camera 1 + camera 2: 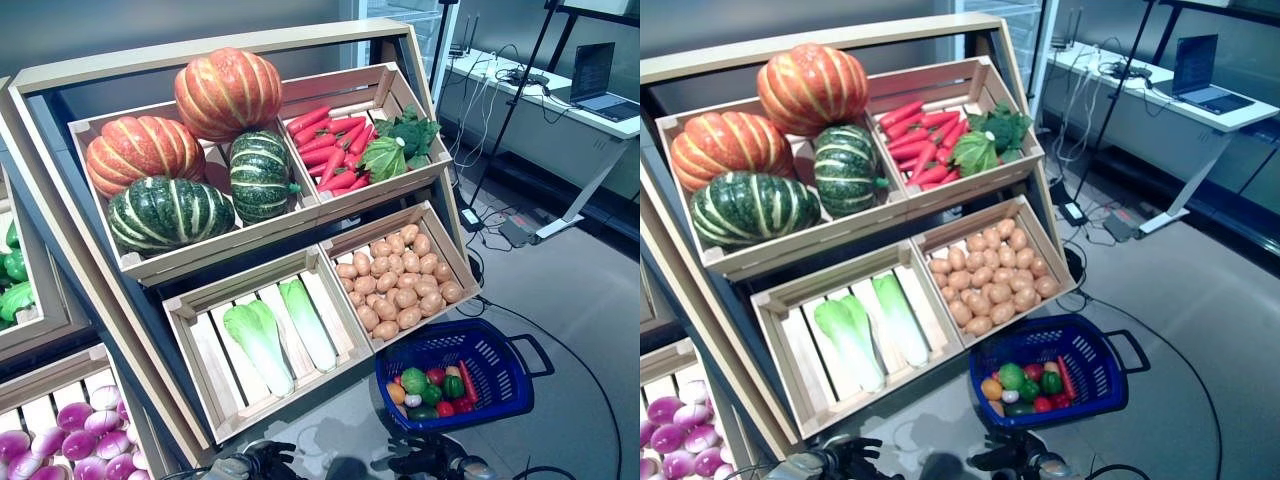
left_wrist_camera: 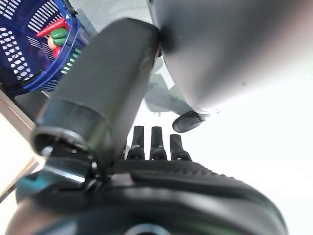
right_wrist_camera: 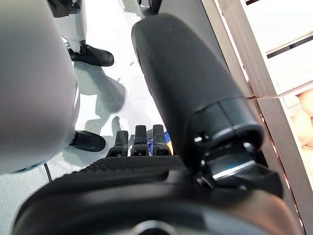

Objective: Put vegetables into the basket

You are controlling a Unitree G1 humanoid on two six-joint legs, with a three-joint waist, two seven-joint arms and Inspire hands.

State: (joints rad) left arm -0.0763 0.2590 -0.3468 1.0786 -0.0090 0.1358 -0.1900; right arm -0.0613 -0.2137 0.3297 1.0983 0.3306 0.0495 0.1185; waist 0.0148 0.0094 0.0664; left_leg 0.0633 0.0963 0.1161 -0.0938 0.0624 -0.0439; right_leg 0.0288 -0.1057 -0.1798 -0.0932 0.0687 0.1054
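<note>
You are standing before the wooden stand (image 1: 60, 250), and everything below is placed from the blue basket (image 1: 500, 345) sitting on the floor at its foot. The basket is already holding a small pile of mixed vegetables (image 1: 430, 392). Directly behind it, the crate of potatoes (image 1: 400, 280) is lying nearest; to that crate's left the two cabbages (image 1: 275, 335) are resting on slats, and above them the carrots (image 1: 330, 150) and pumpkins (image 1: 190, 150) are sitting well apart from the basket. Your left hand (image 2: 156, 147) and right hand (image 3: 137, 142) are both hanging low with fingers straight and relaxed, holding nothing. A potato is looking like the easiest pick: firm, light, smooth enough to roll, so you should be wrapping around its middle. The cabbages seem softer and longer; take them by the pale stalk end. The pumpkins are likely too bulky for one hand.
</note>
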